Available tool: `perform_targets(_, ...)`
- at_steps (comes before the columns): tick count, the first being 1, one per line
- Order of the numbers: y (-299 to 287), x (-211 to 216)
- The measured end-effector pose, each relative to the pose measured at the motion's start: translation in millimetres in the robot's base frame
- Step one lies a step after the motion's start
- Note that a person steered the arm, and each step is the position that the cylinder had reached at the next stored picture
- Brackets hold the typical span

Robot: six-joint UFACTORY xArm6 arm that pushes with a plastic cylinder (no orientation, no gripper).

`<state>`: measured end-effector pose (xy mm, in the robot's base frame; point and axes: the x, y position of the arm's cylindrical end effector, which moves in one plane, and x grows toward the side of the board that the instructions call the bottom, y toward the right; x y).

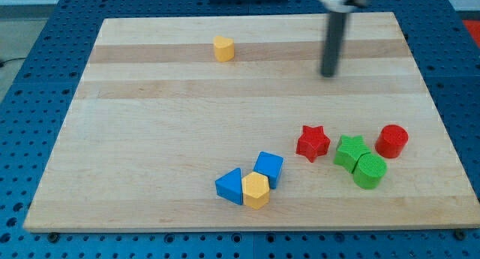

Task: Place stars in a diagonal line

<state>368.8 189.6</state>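
My tip (328,75) moves bare in the upper right of the frame, touching no block and well above the red star (313,142) and green star (350,151), which sit side by side lower right, not yet diagonal.

On the wooden table (150,139), my tip (328,75) moves in the upper right, well apart from every block. A yellow block (223,48) sits alone in the upper middle. At lower right, a red star (313,143) stands just left of a green star (350,151), which touches a green cylinder (370,171); a red cylinder (391,140) lies right of them. At lower centre, a blue triangle (230,186), a yellow hexagon (256,190) and a blue cube (268,167) cluster together.
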Motion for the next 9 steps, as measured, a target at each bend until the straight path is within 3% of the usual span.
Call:
perform_targets(2,59.8,149.0)
perform_targets(3,13.7,169.3)
perform_targets(5,-66.7,166.6)
perform_targets(7,-84.5,144.6)
perform_targets(9,-103.8,165.2)
